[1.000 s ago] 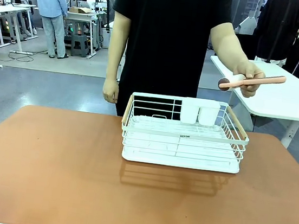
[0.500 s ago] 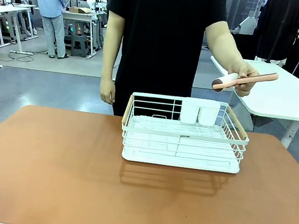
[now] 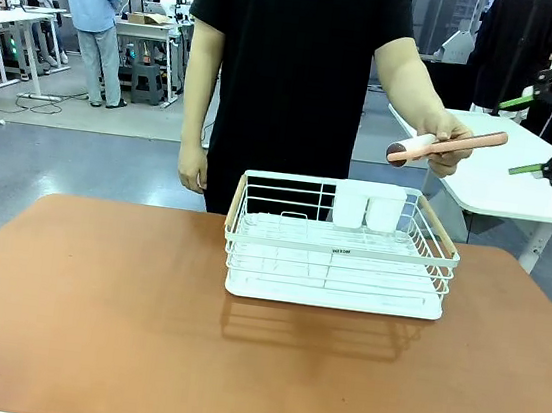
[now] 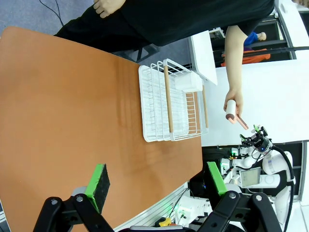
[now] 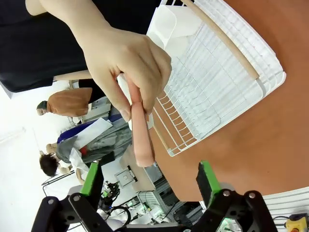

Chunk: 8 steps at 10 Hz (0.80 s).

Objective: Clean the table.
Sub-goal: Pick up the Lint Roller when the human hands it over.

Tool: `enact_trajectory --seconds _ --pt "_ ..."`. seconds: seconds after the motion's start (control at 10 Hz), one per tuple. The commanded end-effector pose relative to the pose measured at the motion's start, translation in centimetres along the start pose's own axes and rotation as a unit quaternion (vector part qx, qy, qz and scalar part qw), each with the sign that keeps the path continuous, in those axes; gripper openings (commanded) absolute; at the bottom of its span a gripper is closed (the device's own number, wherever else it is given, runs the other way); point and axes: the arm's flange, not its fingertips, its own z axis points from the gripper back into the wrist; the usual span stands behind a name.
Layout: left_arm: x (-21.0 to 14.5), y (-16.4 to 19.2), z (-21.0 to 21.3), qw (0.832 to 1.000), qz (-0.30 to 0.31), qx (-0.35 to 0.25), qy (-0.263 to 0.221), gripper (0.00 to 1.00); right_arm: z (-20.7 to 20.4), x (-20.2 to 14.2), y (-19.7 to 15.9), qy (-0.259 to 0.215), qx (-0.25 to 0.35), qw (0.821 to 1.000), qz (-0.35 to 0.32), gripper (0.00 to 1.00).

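Note:
The terracotta table (image 3: 91, 315) spreads across the front view, bare apart from a white wire rack (image 3: 340, 245) at its far middle. A person behind it holds out a lint roller (image 3: 446, 147) with a pink handle, off the table's far right. My right gripper (image 3: 514, 135) is open, coming in from the right just short of the handle's tip. In the right wrist view the handle (image 5: 140, 135) points down between the open right gripper's (image 5: 149, 179) green pads, held by the person's hand (image 5: 130, 63). My left gripper (image 4: 157, 181) hangs open and empty high over the table (image 4: 72, 111).
Two white cups (image 3: 367, 206) stand at the back of the rack. A white-topped desk (image 3: 520, 186) sits behind the table at the far right, below my right arm. Other people stand farther off.
My right gripper has come into the front view from the right, toward the roller's handle. The person's hand has lifted the roller slightly and shifted it left.

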Motion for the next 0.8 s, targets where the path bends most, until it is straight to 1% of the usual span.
enact_trajectory --seconds 0.0,0.2,0.3,0.6,0.7 --pt "0.0 -0.2 0.2 1.0 0.0 -0.007 -0.003 1.0 -1.6 -1.1 -0.3 -0.023 0.002 1.0 0.017 1.0" --pt "0.0 -0.2 0.2 1.0 0.0 -0.007 -0.003 1.0 -2.8 -1.4 -0.4 -0.028 0.004 0.999 0.02 1.0" --pt "0.0 -0.2 0.2 1.0 0.0 -0.007 -0.003 1.0 -3.4 -1.5 -0.4 -0.037 0.004 0.999 0.025 1.0" --pt "0.0 -0.2 0.2 1.0 0.0 -0.007 -0.003 1.0 -4.6 -1.2 -0.3 -0.05 0.019 0.998 0.03 1.0" --pt "0.0 -0.2 0.2 1.0 0.0 -0.007 -0.003 1.0 -5.0 -1.1 -0.4 -0.045 0.019 0.998 0.031 1.0"
